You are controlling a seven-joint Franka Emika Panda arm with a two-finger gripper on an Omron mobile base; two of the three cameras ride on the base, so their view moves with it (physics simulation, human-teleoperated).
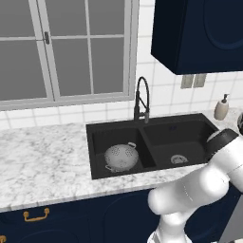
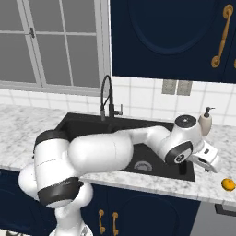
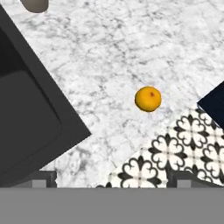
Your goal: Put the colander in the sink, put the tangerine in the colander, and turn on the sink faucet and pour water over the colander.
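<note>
Marble counter [image 3: 109,52], tangerine [image 3: 148,99] sitting near its edge, right of the sink [image 1: 190,128]; colander [image 1: 121,156] rests in the left basin. Gripper [image 3: 111,179] hovers wide open, fingertips barely poking into frame.

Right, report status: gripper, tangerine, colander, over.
Gripper open, holding nothing, over the sink's right edge. Tangerine on the marble counter near its front edge, untouched. Colander already in the left basin. Nothing between hand and fruit.
</note>
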